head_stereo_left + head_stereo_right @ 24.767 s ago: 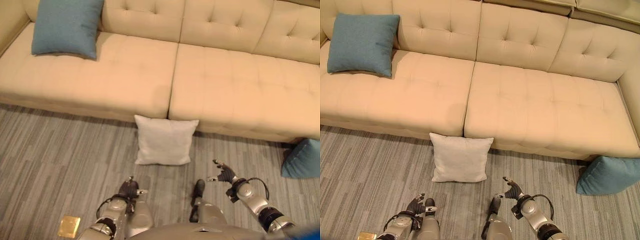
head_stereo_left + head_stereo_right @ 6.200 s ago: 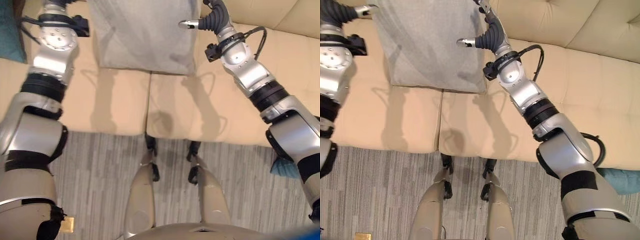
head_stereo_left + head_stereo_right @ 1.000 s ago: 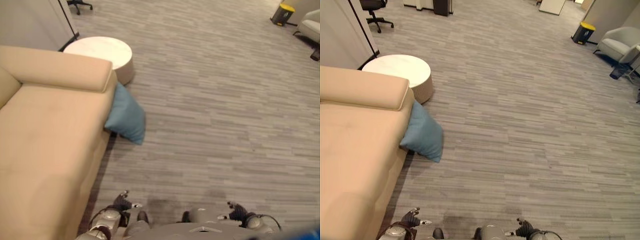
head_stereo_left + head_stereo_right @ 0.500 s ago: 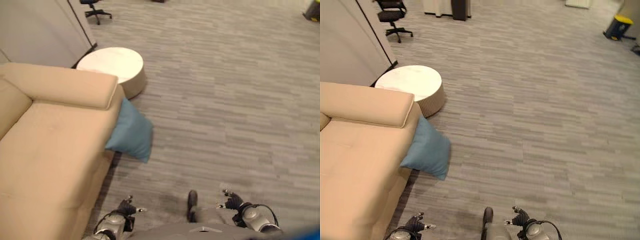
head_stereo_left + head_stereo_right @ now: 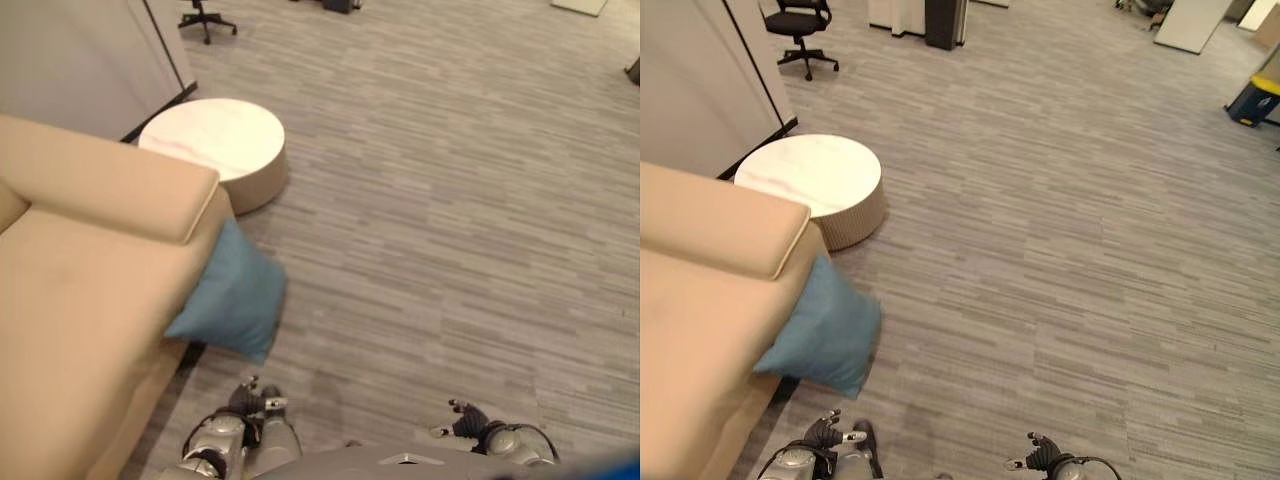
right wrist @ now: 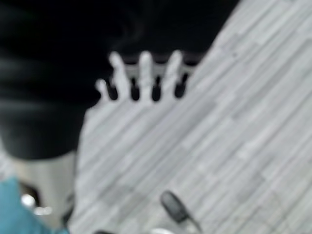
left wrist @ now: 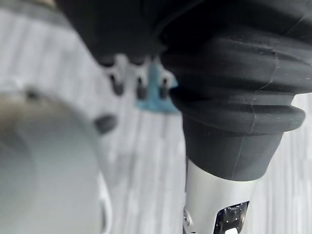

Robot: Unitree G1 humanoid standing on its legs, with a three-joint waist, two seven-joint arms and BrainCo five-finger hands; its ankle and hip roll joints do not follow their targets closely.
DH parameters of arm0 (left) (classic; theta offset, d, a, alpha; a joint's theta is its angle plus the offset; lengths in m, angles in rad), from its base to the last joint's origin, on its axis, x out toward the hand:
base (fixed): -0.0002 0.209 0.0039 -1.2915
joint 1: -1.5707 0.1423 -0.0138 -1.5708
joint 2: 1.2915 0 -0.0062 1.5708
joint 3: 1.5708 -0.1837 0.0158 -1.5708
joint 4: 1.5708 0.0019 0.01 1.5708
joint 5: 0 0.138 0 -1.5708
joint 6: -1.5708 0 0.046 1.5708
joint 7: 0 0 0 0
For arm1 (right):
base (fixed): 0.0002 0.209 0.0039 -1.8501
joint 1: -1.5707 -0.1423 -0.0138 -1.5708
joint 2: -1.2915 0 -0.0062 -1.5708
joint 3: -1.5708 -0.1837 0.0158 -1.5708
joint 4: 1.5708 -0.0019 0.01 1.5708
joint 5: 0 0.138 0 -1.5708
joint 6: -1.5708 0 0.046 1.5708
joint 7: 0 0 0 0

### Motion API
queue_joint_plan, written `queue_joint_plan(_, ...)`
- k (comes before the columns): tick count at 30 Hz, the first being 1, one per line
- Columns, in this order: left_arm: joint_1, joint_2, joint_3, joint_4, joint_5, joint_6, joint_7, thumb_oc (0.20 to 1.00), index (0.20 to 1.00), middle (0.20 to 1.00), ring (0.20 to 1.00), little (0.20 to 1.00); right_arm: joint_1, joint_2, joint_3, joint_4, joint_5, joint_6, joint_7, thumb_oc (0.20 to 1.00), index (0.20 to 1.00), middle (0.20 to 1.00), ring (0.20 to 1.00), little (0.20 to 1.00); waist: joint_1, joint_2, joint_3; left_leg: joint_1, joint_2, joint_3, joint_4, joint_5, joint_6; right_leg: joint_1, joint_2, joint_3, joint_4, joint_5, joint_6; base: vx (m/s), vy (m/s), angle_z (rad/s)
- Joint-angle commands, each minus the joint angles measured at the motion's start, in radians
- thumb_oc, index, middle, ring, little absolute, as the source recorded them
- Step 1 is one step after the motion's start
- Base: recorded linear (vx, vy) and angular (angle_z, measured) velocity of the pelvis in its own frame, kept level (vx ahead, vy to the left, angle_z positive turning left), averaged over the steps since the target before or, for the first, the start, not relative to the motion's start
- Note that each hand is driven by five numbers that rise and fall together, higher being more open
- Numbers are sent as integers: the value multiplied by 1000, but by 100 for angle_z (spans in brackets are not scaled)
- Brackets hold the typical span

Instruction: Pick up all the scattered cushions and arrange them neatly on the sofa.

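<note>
Blue cushion [image 5: 230, 303] lies on the floor [image 5: 450, 220], leaning against the end of the beige sofa [image 5: 80, 300] just below its armrest [image 5: 110, 190]; it is not on the seat. Round white side table [image 5: 215, 145] stands on the floor just past the armrest, near the cushion but apart from it. Left robot hand [image 5: 243, 401] hangs low by the sofa's near corner, fingers relaxed and spread, holding nothing. Right robot hand [image 5: 462, 421] hangs low over bare floor, fingers likewise loose and empty. Office chair [image 5: 800, 30] stands at the far edge of the floor beside a grey partition [image 5: 700, 80]
</note>
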Motion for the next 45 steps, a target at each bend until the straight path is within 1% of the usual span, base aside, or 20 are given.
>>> queue_joint_plan(1, 11, 52, 16, 2, 8, -10, 5, 1000, 1000, 1000, 1000, 1000, -70, -1, -3, -54, -16, -22, -4, 1000, 1000, 1000, 1000, 1000, 42, -34, 30, -5, -48, -40, 119, -113, -44, -132, -68, 12, 239, 203, 101, 302, 183, -6)
queue_joint_plan(3, 8, 64, 19, -8, 0, -13, 7, 1000, 1000, 1000, 1000, 1000, -76, -1, -5, -81, -15, -25, -4, 1000, 1000, 1000, 1000, 1000, 34, -25, 42, 18, -60, -64, 128, -136, -25, -194, -81, 32, 369, 245, 116, 317, 172, 22)
queue_joint_plan(5, 7, 72, 22, -7, 0, -16, 11, 1000, 1000, 1000, 1000, 1000, -81, -4, 1, -108, -5, -28, 1, 1000, 1000, 1000, 1000, 1000, 24, -13, 47, 63, -81, -103, 114, -162, -13, -246, -84, 62, 360, 216, 88, 329, 117, 77)
queue_joint_plan(8, 2, 72, 19, -10, -2, -22, 11, 1000, 1000, 1000, 1000, 1000, -84, -11, 13, -134, -2, -32, -1, 1000, 1000, 1000, 1000, 1000, 13, -2, 45, 78, -87, -163, 94, -172, -23, -275, -100, 115, 198, 184, 62, 258, -40, 61)
queue_joint_plan(9, 1, 72, 14, -7, -4, -28, 8, 1000, 1000, 1000, 1000, 1000, -85, -17, 17, -152, 7, -36, -1, 1000, 1000, 1000, 1000, 1000, -13, -2, 42, 84, -98, -212, 92, -184, -28, -300, -93, 237, 85, 200, 65, 280, -77, 80)
queue_joint_plan(11, -14, 73, 16, -6, -8, -32, 14, 1000, 1000, 1000, 1000, 1000, -82, -22, 16, -174, 16, -36, 0, 1000, 1000, 1000, 1000, 1000, -21, -7, 53, 100, -104, -246, 88, -197, -37, -296, -105, 304, 7, 230, 79, 182, -77, 102)
queue_joint_plan(18, -18, 74, -4, -3, -16, -37, 9, 1000, 1000, 1000, 1000, 1000, -63, -30, 15, -204, 23, -40, -2, 1000, 1000, 1000, 1000, 1000, -20, -34, 52, 65, -99, -319, 113, -191, -76, -254, -110, 201, -38, 239, 77, 145, -148, 102)
queue_joint_plan(21, -29, 79, -2, -11, -28, -33, 10, 1000, 1000, 1000, 1000, 1000, -65, -34, 18, -228, 46, -46, -7, 1000, 1000, 1000, 1000, 1000, -35, -51, 61, 21, -35, -236, 141, -179, -94, -227, -103, 130, -59, 218, 60, 2, -253, 111)
queue_joint_plan(23, -44, 76, 1, -24, -54, -28, 11, 1000, 1000, 1000, 1000, 1000, -60, -40, 13, -227, 70, -47, -14, 1000, 1000, 1000, 1000, 1000, -51, -46, 87, -33, 44, -47, 236, -183, -103, -171, -83, 32, -75, 169, 38, 83, -283, 188)
queue_joint_plan(25, -47, 74, -4, -31, -46, -26, 8, 1000, 1000, 1000, 1000, 1000, -51, -40, 4, -218, 67, -42, -17, 1000, 1000, 1000, 1000, 1000, -74, -31, 86, -59, 63, 94, 176, -117, -113, -159, -73, -16, -87, 161, 35, 37, -53, 177)
queue_joint_plan(26, -47, 74, -4, -31, -46, -26, 8, 1000, 1000, 1000, 1000, 1000, -51, -40, 4, -218, 67, -42, -17, 1000, 1000, 1000, 1000, 1000, -74, -31, 86, -59, 63, 94, 176, -116, -113, -159, -73, -16, -87, 161, 35, 46, 1, 131)
queue_joint_plan(27, -42, 80, 0, -27, -27, -26, 5, 1000, 1000, 1000, 1000, 1000, -47, -42, -5, -216, 62, -43, -18, 1000, 1000, 1000, 1000, 1000, -92, -21, 79, -67, 81, 226, 149, -80, -118, -153, -64, -58, -86, 157, 31, 101, 24, 86)
queue_joint_plan(28, -36, 84, 8, -30, -30, -25, 4, 1000, 1000, 1000, 1000, 1000, -54, -38, -4, -215, 55, -44, -19, 1000, 1000, 1000, 1000, 1000, -84, -24, 73, -66, 76, 233, 153, -84, -115, -147, -61, -72, -83, 150, 28, 160, 62, 37)
queue_joint_plan(30, -14, 94, 24, -25, -28, -24, 5, 1000, 1000, 1000, 1000, 1000, -56, -27, 10, -218, 47, -46, -15, 1000, 1000, 1000, 1000, 1000, -54, -31, 70, -74, 35, 134, 149, -105, -103, -133, -58, -60, -61, 130, 28, 185, 92, -19)
queue_joint_plan(34, 8, 115, 41, -22, -24, -22, 4, 1000, 1000, 1000, 1000, 1000, -63, -3, 25, -237, 26, -45, -6, 1000, 1000, 1000, 1000, 1000, -41, -41, 63, -28, 3, 120, 92, -127, -73, -174, -98, -55, 100, 139, 70, 152, 163, -9)
queue_joint_plan(35, 3, 128, 40, -32, -26, -21, 6, 1000, 1000, 1000, 1000, 1000, -72, -1, 32, -258, 21, -45, -7, 1000, 1000, 1000, 1000, 1000, -50, -35, 72, -10, -24, 75, 71, -131, -50, -236, -110, 12, 226, 164, 102, 191, 181, -8)
queue_joint_plan(36, 0, 129, 37, -27, -21, -24, 7, 1000, 1000, 1000, 1000, 1000, -69, -5, 34, -274, 27, -47, -5, 1000, 1000, 1000, 1000, 1000, -70, -23, 75, 8, -45, 26, 52, -135, -44, -265, -79, 104, 223, 139, 92, 200, 119, 25)
queue_joint_plan(39, -1, 127, 32, -25, -20, -30, 14, 1000, 1000, 1000, 1000, 1000, -71, -12, 38, -291, 28, -47, -4, 1000, 1000, 1000, 1000, 1000, -75, -7, 73, 25, -46, -7, 33, -139, -46, -269, -91, 143, 150, 130, 75, 91, -16, 87)
queue_joint_plan(41, -9, 119, 26, -22, -22, -36, 16, 1000, 1000, 1000, 1000, 1000, -83, -20, 50, -292, 26, -47, -2, 1000, 1000, 1000, 1000, 1000, -91, -2, 75, 36, -57, -51, 15, -121, -44, -301, -93, 273, 28, 198, 74, 121, -82, 72)
queue_joint_plan(45, -17, 117, 29, -4, -30, -36, 21, 1000, 1000, 1000, 1000, 1000, -78, -13, 52, -280, 21, -43, -2, 1000, 1000, 1000, 1000, 1000, -93, -11, 71, 42, -66, -104, 9, -118, -55, -301, -96, 304, -22, 223, 83, 121, -100, 58)
